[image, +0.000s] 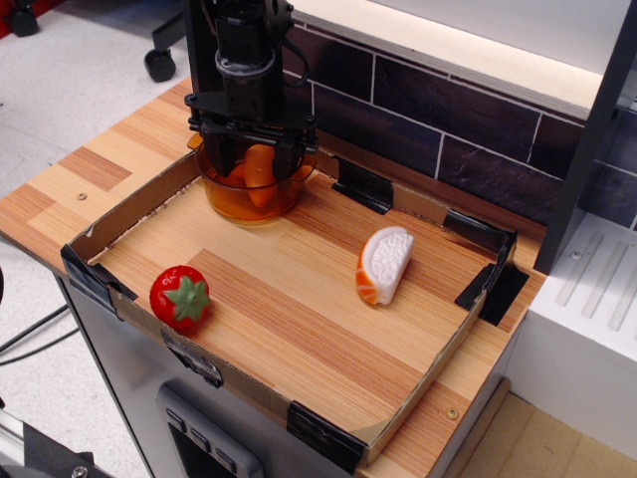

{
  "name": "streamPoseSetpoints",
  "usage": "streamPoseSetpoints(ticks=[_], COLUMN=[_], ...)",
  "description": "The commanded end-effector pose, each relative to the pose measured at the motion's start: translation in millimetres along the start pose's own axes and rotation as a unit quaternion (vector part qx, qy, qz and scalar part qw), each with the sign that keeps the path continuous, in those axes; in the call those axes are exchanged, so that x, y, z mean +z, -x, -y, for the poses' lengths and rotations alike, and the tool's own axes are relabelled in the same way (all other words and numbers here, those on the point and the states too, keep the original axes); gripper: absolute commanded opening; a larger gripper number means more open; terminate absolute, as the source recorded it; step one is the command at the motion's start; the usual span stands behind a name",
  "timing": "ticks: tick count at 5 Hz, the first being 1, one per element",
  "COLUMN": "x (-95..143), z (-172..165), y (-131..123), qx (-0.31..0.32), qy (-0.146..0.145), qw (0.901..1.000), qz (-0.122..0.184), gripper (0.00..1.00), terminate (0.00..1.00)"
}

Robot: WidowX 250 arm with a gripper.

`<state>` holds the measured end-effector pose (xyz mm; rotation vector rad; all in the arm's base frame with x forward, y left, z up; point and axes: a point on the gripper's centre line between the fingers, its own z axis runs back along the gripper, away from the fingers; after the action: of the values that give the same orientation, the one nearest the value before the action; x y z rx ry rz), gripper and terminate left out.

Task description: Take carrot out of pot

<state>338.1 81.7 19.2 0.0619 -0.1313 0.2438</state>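
The translucent amber pot (239,199) stands in the back left corner of the cardboard tray (119,224). My black gripper (259,167) hangs straight down over the pot, its fingers reaching below the rim. It is shut on the small orange carrot (260,167), which sits between the fingers, upright, still inside the pot.
A red strawberry (180,297) lies at the tray's front left. An orange-and-white wedge (383,264) lies right of centre. Dark tiled wall (448,119) runs behind the tray; a white unit (587,299) stands at the right.
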Motion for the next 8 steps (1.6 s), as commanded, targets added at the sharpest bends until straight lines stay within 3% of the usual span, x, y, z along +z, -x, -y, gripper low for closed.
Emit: streamPoseSetpoints(ticks=[1,2,4,5,6,8], x=[10,34,97,104,86,49], z=[-4,-10,-14,-1,18,55], y=[-6,-12,-8,19,58,114], qx=[0.014,0.037,0.068,0.032,-0.029,-0.111], qy=[-0.003,-0.019,-0.015,0.021,0.023,0.045], qw=[0.9996,0.9963,0.9833,0.9907,0.9964,0.9928], qz=[0.025,0.075,0.168,0.130,0.076,0.001], gripper=[0.00,0.00,0.00,0.00,0.00,0.00], terminate=[0.00,0.00,0.00,0.00,0.00,0.00])
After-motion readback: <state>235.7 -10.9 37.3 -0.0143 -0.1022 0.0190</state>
